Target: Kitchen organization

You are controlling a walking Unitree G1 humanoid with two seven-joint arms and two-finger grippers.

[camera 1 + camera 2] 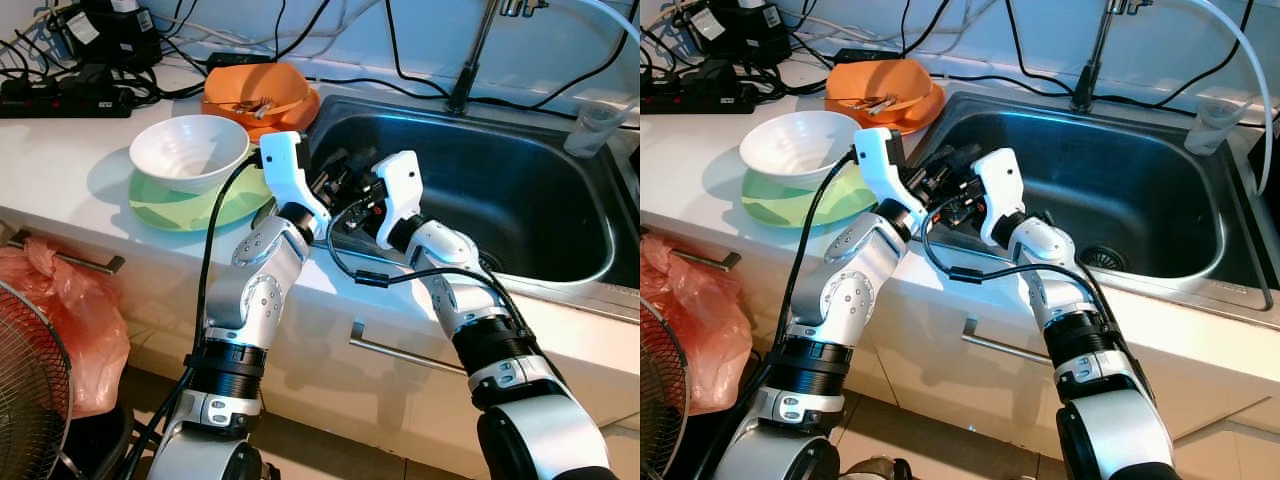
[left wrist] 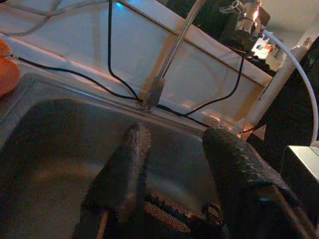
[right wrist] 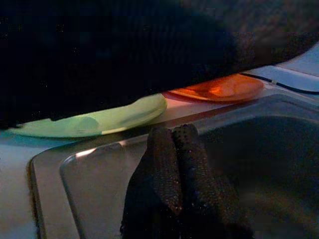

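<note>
From the head views, both arms reach over the front left corner of the steel sink (image 1: 560, 215). The left pincer (image 1: 335, 175) and right pincer (image 1: 352, 208) nearly meet there, above the basin's left wall. On the white tabletop (image 1: 60, 165) beside it, a white bowl (image 1: 188, 150) sits on a green plate (image 1: 190, 205); an orange dish (image 1: 262, 95) holding what look like utensils lies behind, close to a tangle of cables (image 1: 90, 60). A clear cup (image 1: 598, 125) stands at the sink's far right.

In the left wrist view, the left pincer's fingers (image 2: 124, 164) are apart, empty, aimed across the basin toward the faucet (image 2: 172, 55).

In the right wrist view, the right pincer's fingers (image 3: 172, 174) are pressed together, holding nothing, pointing at the green plate's edge and the orange dish.

The risk I see: the two wrists are crowded, so a move could knock them together or snag the loose wrist cable.
</note>
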